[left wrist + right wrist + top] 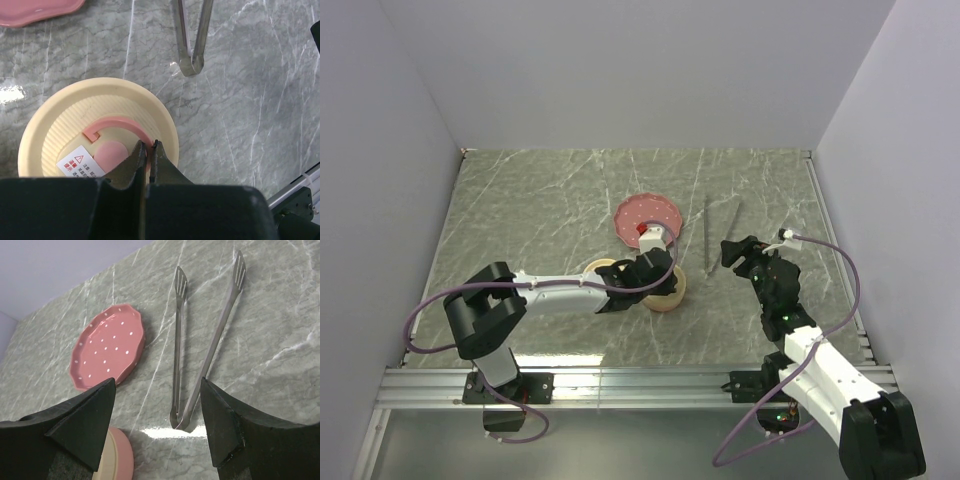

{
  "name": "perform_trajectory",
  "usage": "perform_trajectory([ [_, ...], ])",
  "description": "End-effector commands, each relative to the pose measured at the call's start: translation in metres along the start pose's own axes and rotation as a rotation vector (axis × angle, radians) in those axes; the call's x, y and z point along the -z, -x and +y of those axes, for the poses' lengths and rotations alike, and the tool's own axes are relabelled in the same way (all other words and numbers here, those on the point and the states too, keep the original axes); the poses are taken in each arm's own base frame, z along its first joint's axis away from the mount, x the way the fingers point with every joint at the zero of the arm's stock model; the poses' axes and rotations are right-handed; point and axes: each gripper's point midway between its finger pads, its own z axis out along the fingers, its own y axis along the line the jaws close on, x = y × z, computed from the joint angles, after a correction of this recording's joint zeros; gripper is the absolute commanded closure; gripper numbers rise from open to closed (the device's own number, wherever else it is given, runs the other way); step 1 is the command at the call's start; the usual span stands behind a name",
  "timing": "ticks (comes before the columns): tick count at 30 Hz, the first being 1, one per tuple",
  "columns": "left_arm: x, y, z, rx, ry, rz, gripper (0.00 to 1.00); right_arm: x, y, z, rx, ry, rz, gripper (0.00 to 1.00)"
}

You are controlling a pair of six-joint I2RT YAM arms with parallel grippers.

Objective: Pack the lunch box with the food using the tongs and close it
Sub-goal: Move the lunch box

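Left hand (148,145) pinched shut on pink handle (117,121) of cream lunch-box lid (60,135), near side of the pink plate (623,212); right hand (156,385) wide open above tongs (177,340) lying right of plate, so packing looks finished, food unseen.

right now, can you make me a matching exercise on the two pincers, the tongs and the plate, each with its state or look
Things:
1 left pincer
2 right pincer
3 tongs
4 plate

States:
a open, holding nothing
b pink with white dots
c shut on the pink handle of the cream lid
d lying on the table, arms spread in a V

Pairs: 1-c, 2-a, 3-d, 4-b
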Motion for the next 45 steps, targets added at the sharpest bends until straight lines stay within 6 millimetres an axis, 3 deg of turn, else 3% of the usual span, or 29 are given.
perform_trajectory([
  [1, -0.008, -0.022, 0.052, -0.126, 0.168, 0.061, 1.00, -0.002, 0.011, 0.006, 0.004, 0.023, -0.039, 0.25],
  [6, -0.004, -0.016, 0.047, -0.139, 0.151, 0.049, 1.00, -0.002, 0.012, 0.006, 0.006, 0.025, -0.040, 0.25],
  [10, 0.010, -0.005, 0.036, -0.157, 0.122, 0.009, 0.88, -0.003, 0.012, 0.007, 0.011, 0.029, -0.041, 0.25],
  [13, 0.023, 0.003, 0.027, -0.186, 0.127, -0.023, 0.59, -0.004, 0.011, 0.007, 0.013, 0.029, -0.035, 0.25],
  [16, 0.035, 0.008, 0.021, -0.203, 0.135, -0.033, 0.45, -0.004, 0.010, 0.008, 0.015, 0.033, -0.033, 0.25],
  [19, 0.044, 0.012, 0.017, -0.206, 0.133, -0.047, 0.38, -0.004, 0.010, 0.008, 0.015, 0.036, -0.031, 0.25],
  [24, 0.063, 0.024, 0.013, -0.206, 0.114, -0.090, 0.36, -0.005, 0.011, 0.009, 0.017, 0.039, -0.033, 0.24],
  [26, 0.079, 0.041, 0.014, -0.200, 0.121, -0.155, 0.36, -0.005, 0.011, 0.009, 0.019, 0.037, -0.034, 0.25],
  [30, 0.098, 0.072, 0.052, -0.165, 0.188, -0.274, 0.34, -0.006, 0.008, 0.008, 0.022, 0.035, -0.025, 0.25],
  [31, 0.106, 0.094, 0.066, -0.111, 0.194, -0.323, 0.33, -0.007, 0.010, 0.008, 0.023, 0.032, -0.028, 0.25],
  [32, 0.108, 0.106, 0.066, -0.073, 0.154, -0.354, 0.33, -0.007, 0.009, 0.006, 0.023, 0.025, -0.026, 0.25],
  [33, 0.108, 0.106, 0.084, -0.079, 0.171, -0.365, 0.33, -0.008, 0.009, 0.006, 0.023, 0.022, -0.027, 0.25],
  [34, 0.119, 0.128, 0.100, -0.031, 0.186, -0.430, 0.33, -0.008, 0.009, 0.005, 0.025, 0.017, -0.025, 0.25],
  [39, 0.140, 0.175, 0.139, 0.029, 0.208, -0.604, 0.32, -0.011, 0.012, -0.002, 0.030, -0.027, -0.034, 0.25],
  [42, 0.147, 0.209, 0.194, 0.099, 0.283, -0.682, 0.32, -0.012, 0.017, -0.007, 0.032, -0.065, -0.049, 0.25],
  [44, 0.141, 0.213, 0.226, 0.141, 0.317, -0.681, 0.32, -0.012, 0.021, -0.010, 0.034, -0.090, -0.060, 0.25],
  [45, 0.143, 0.223, 0.251, 0.178, 0.336, -0.706, 0.32, -0.011, 0.026, -0.013, 0.030, -0.116, -0.080, 0.24],
])
